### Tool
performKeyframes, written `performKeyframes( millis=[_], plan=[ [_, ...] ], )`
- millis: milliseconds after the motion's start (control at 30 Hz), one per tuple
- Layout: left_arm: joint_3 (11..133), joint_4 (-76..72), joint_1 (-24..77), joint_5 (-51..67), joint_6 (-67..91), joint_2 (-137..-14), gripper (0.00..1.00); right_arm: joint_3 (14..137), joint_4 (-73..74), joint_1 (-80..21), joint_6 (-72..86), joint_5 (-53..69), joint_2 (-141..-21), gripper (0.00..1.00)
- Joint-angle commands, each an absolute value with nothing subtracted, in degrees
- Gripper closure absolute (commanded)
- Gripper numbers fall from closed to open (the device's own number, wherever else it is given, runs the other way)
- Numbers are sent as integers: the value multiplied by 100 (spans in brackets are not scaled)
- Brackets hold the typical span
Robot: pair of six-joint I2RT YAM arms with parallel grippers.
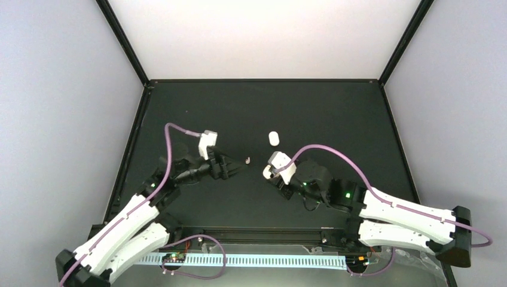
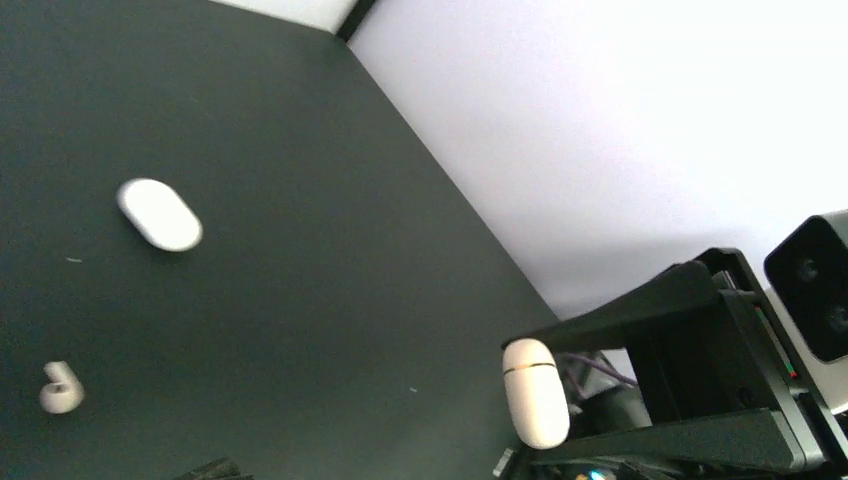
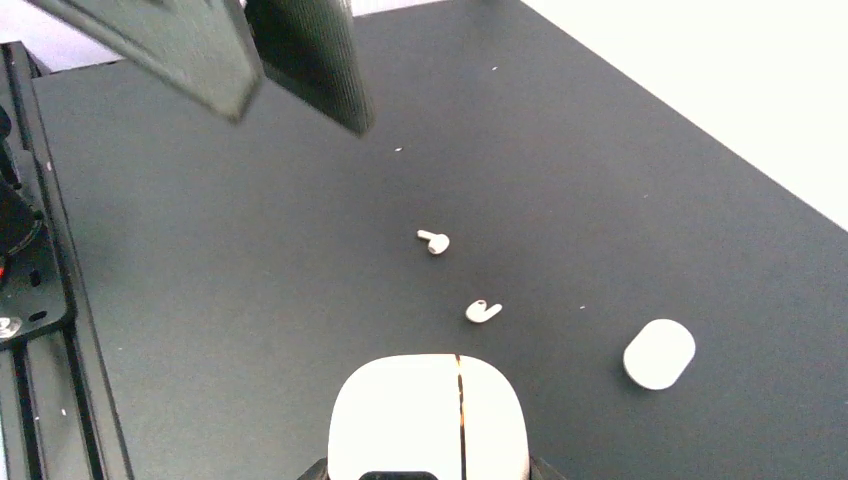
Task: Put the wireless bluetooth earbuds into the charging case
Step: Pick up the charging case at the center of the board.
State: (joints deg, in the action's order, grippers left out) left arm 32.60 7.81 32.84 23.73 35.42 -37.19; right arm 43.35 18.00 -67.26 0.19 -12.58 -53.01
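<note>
Earbuds (image 3: 483, 311), two in view, lay loose on the worktop (image 3: 250, 260), apart from the closed charging case (image 3: 430, 415) that the right end effector (image 1: 270, 172) gripped, likely steadying it for opening. The left end effector (image 3: 298, 120) hovered unclenched near them; a second case (image 3: 659, 353) lay beyond.

Lighting bright, even, apparently from overhead. Back wall (image 1: 263, 36) overexposed, near white. Table (image 1: 335, 113) matte black, shadows faint, diffuse. Left wrist view soft overall; earbud (image 2: 60, 390) blurred. Right wrist view: case (image 3: 430, 420) at bottom edge too close, slightly out of focus.
</note>
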Motion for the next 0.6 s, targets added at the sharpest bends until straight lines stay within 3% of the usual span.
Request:
performKeyframes(
  millis=[0,567],
  plan=[
    [3825,117,3476,3743,3541,-4555,4,4429,2103,-6823,-402,-1772,-4958,65],
    [4552,658,4197,3040,3491,-5550,15,4933,1866,-7575,-1186,-2917,-5331,65]
  ],
)
